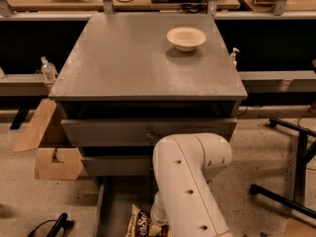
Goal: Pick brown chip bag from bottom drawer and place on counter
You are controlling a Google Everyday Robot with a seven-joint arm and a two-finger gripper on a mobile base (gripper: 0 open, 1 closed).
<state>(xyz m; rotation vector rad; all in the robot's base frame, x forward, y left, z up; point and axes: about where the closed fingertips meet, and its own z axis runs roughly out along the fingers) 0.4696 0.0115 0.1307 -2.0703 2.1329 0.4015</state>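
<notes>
Down in the pulled-out bottom drawer (111,206): the brown chip bag (139,225), lying at the very bottom of the view, partly hidden by the big white arm (190,181). Gripper (158,217) low in that drawer too, right by the bag, mostly tucked behind the arm. Shut, but cannot tell whether gripping the bag. Up on the grey counter (123,58): a white bowl (186,37), near the back right
</notes>
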